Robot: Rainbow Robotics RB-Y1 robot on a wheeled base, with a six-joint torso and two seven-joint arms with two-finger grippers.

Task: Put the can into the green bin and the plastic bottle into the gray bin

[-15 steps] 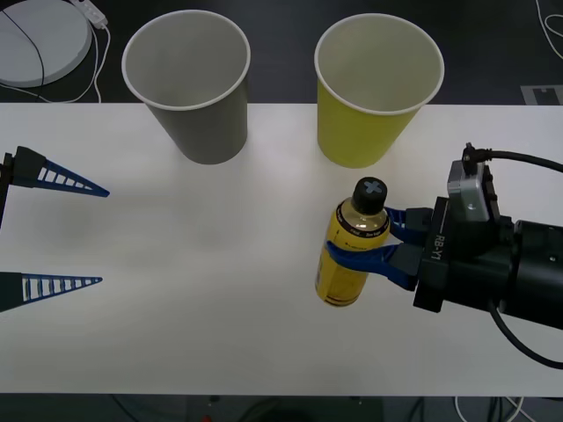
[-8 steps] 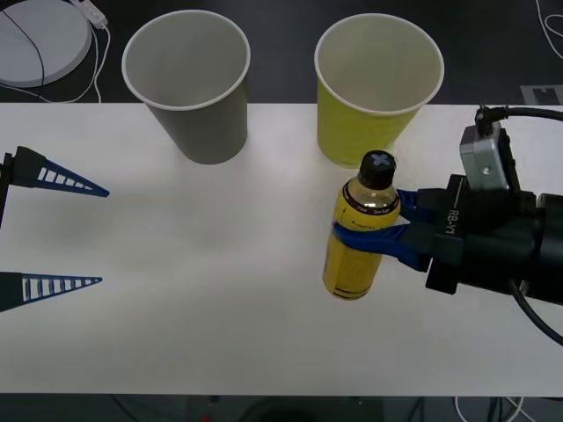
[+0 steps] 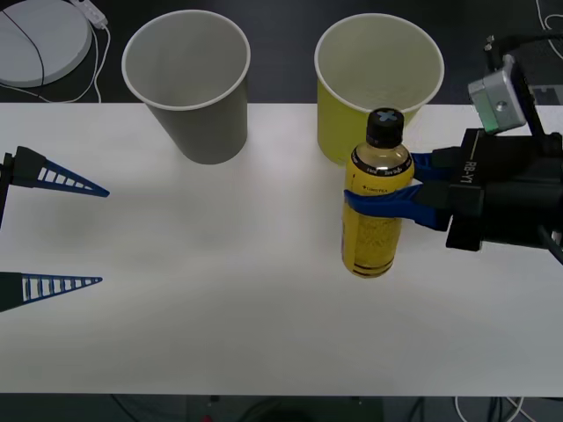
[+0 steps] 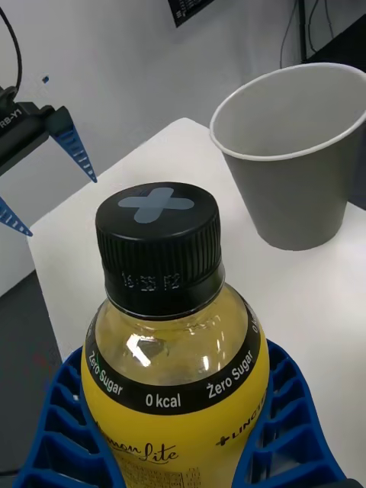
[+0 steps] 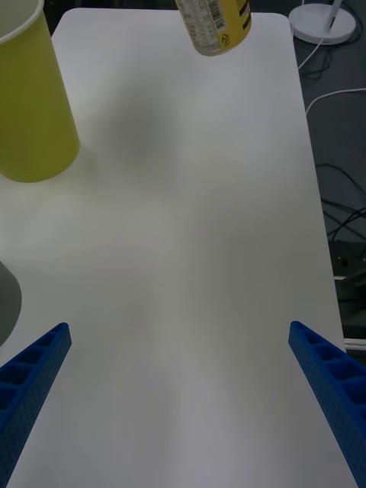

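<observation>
My right gripper [image 3: 380,190] [image 4: 179,431] is shut on the plastic bottle [image 3: 376,224] [image 4: 162,252], a clear bottle with a yellow label and black cap. It holds the bottle leaning a little, lifted off the table, just in front of the green bin [image 3: 374,88] [image 5: 30,99]. The bottle's base [image 5: 216,23] hangs above its shadow. At the back left of the table stands the gray bin [image 3: 189,88] [image 4: 293,152], upright like the green one. Over the table's left edge my left gripper [image 3: 104,236] [image 5: 179,332] is open and holds nothing. The can is out of view.
The white table [image 3: 220,325] is bare between the two arms. A round white lamp base [image 3: 40,40] [image 5: 324,23] with a cable sits beyond the table's far left corner. Cables lie on the dark floor beside the table.
My right gripper has risen with the bottle and drifted right and toward the green bin. The bottle leans a little more than before. The left arm has not moved.
</observation>
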